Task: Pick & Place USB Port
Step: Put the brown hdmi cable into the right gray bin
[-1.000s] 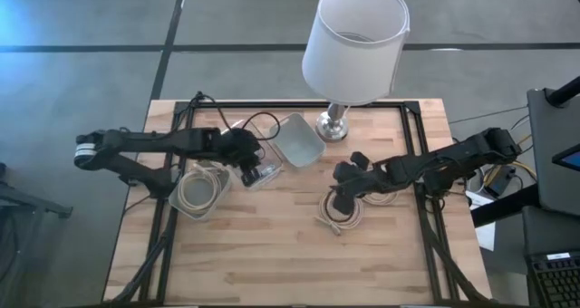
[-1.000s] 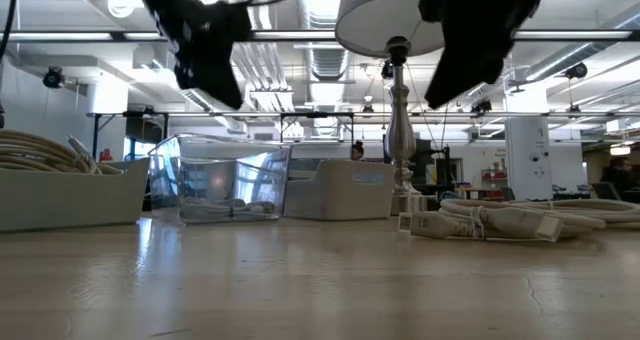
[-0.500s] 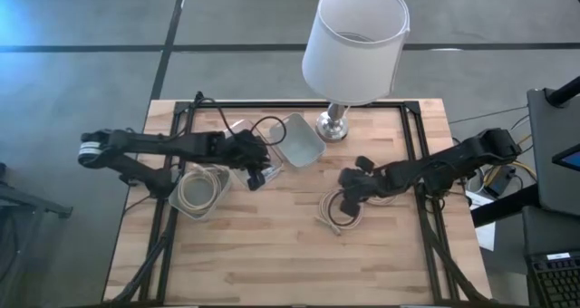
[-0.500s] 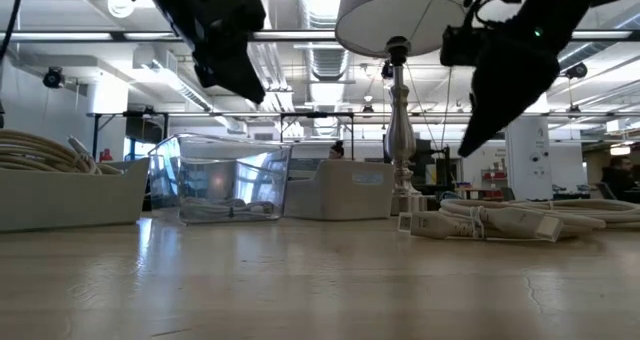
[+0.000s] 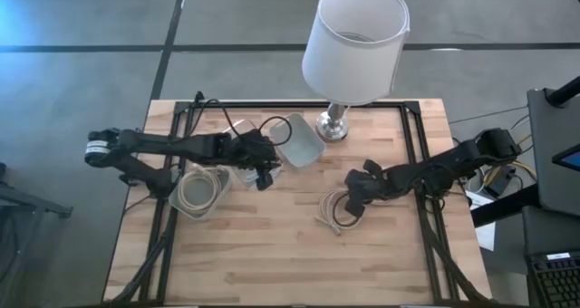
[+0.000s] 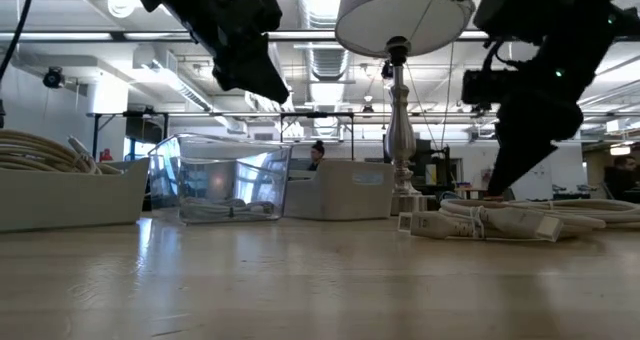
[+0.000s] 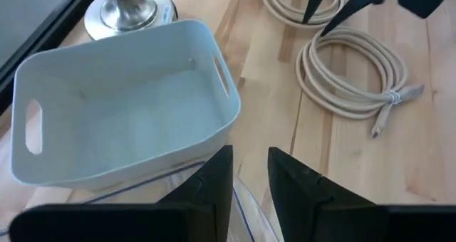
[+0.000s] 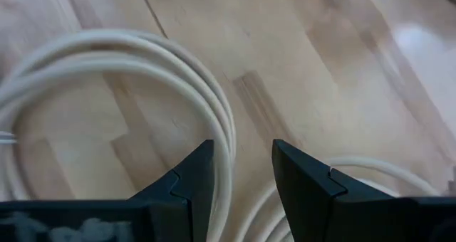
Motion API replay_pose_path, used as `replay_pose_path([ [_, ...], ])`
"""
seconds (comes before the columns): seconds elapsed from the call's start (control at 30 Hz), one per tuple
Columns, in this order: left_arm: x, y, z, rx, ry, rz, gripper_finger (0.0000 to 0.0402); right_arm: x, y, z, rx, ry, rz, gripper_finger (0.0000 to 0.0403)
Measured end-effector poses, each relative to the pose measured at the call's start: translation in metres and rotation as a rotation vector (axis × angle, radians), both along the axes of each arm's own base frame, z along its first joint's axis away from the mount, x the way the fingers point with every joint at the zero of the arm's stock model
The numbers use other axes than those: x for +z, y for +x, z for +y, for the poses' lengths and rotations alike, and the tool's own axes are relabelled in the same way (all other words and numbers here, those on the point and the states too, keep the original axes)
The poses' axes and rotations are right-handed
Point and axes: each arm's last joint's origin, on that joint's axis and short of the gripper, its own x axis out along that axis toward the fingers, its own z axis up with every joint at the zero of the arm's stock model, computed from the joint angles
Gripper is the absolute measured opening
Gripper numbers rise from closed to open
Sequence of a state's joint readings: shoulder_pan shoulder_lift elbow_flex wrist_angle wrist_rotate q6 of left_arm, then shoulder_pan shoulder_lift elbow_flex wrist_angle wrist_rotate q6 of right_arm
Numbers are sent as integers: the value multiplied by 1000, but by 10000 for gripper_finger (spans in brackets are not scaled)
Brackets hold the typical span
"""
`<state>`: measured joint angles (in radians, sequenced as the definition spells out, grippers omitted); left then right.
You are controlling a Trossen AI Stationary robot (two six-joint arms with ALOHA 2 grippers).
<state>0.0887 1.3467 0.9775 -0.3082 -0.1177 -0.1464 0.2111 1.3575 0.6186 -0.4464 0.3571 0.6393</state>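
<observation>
Two beige coiled USB cables lie on the wooden table right of centre (image 5: 340, 208), also in the low view (image 6: 500, 220) and the left wrist view (image 7: 349, 64). My right gripper (image 5: 353, 196) is open and low over one coil, its fingers on either side of a strand (image 8: 226, 139). My left gripper (image 5: 265, 170) is open and empty, up in the air (image 6: 250, 70) over the clear bin (image 5: 256, 174), next to the white bin (image 7: 121, 107). The clear bin (image 6: 225, 180) holds a coiled cable on its floor. My right gripper comes down on the coil from above, with one strand (image 8: 226, 139) running between its two fingers. Whether the fingers touch the cable, I cannot tell. The cable lies flat on the table.
A table lamp with a white shade (image 5: 353, 41) stands at the far middle, its metal base (image 5: 333, 125) beside the white bin. A shallow tray with more coiled cables (image 5: 199, 192) is at the left. A black frame (image 5: 421, 154) borders the table. The near half is bare wood.
My right gripper has come down from well above the table onto the cable coil, shifting a little toward the table's right edge. My left gripper has drifted toward the table's right, staying high over the clear bin.
</observation>
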Motion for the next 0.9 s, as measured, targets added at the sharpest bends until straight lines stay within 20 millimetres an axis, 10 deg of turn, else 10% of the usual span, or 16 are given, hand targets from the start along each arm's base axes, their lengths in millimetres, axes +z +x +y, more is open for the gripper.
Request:
replay_pose_path([
  [0.9,1,0,0,-10,14,-8,92,-31,-6,0,119,-1,-69,122],
])
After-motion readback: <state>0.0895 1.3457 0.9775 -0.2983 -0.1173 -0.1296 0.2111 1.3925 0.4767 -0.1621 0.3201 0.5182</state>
